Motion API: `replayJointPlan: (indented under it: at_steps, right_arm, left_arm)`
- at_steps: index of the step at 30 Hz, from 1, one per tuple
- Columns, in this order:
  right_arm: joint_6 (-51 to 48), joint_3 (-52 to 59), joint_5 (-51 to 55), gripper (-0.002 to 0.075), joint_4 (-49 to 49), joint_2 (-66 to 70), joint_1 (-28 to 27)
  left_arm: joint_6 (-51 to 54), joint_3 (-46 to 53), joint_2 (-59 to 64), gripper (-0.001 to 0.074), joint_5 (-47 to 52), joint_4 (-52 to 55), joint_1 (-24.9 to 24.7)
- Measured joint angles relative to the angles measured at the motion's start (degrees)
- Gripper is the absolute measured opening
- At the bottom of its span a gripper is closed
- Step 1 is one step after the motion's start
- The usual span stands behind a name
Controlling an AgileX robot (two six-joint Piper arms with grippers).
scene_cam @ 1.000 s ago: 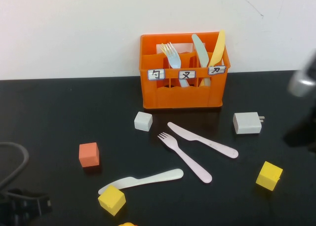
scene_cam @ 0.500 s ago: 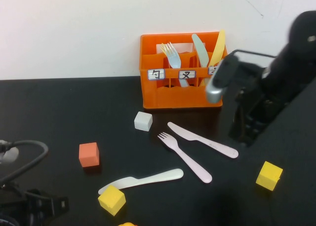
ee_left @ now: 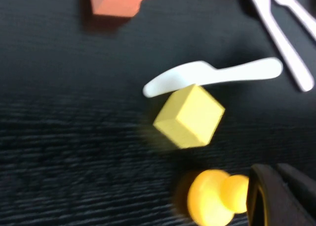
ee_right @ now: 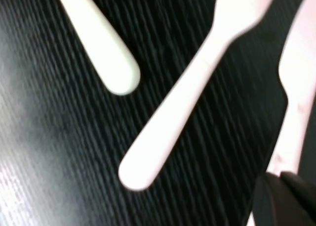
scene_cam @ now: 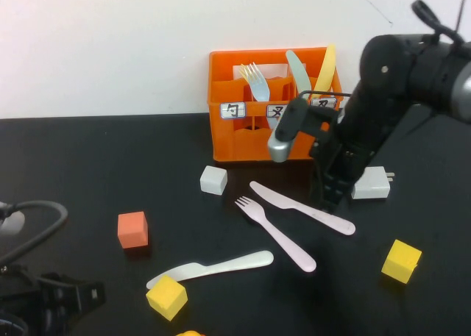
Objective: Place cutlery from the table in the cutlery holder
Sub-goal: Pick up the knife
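Note:
On the black table [scene_cam: 96, 167] lie a pale pink knife [scene_cam: 302, 207], a pale pink fork [scene_cam: 276, 234] and a whitish knife [scene_cam: 210, 268]. The orange cutlery holder [scene_cam: 221, 134] stands at the back against the wall. My right gripper [scene_cam: 328, 198] is shut with nothing in it and hangs just over the pink knife's handle. In the right wrist view the right gripper [ee_right: 279, 180] is beside the pink knife [ee_right: 298, 102], with the fork handle [ee_right: 168, 132] close by. My left gripper [ee_left: 276, 179] is shut and empty, raised at the near left, next to a yellow round object [ee_left: 212, 196].
The holder contains a light blue fork [scene_cam: 257, 86], a light green knife [scene_cam: 298, 71] and a yellow knife [scene_cam: 324, 68]. On the table are a white cube [scene_cam: 213, 180], a red cube [scene_cam: 132, 229], yellow cubes [scene_cam: 167, 297] [scene_cam: 401, 261] and a white charger [scene_cam: 372, 183].
My right arm has swung in from the right edge to above the pink knife's handle. The left arm has shifted slightly at the near left. The cutlery has not moved.

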Motion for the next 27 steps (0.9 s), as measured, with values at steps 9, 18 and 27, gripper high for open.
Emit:
replayJointPlan:
  at_steps: [9,18,27]
  right_arm:
    - [-3.7,-3.2,-0.3,0.008,0.0,4.7,1.8]
    - [-3.9,-3.2,-2.2,0.0395,-1.9,5.9,1.9]
    - [-3.7,-3.6,-4.6,0.0418,-2.1,7.8,1.9]
  left_arm:
    - [3.1,0.0,0.0,-0.0001,-0.1,-4.3,0.0]
    - [6.1,-0.1,0.0,-0.0001,-0.1,-7.1,0.0]
    - [7.7,-0.1,0.0,-0.0001,0.2,-7.4,0.0]
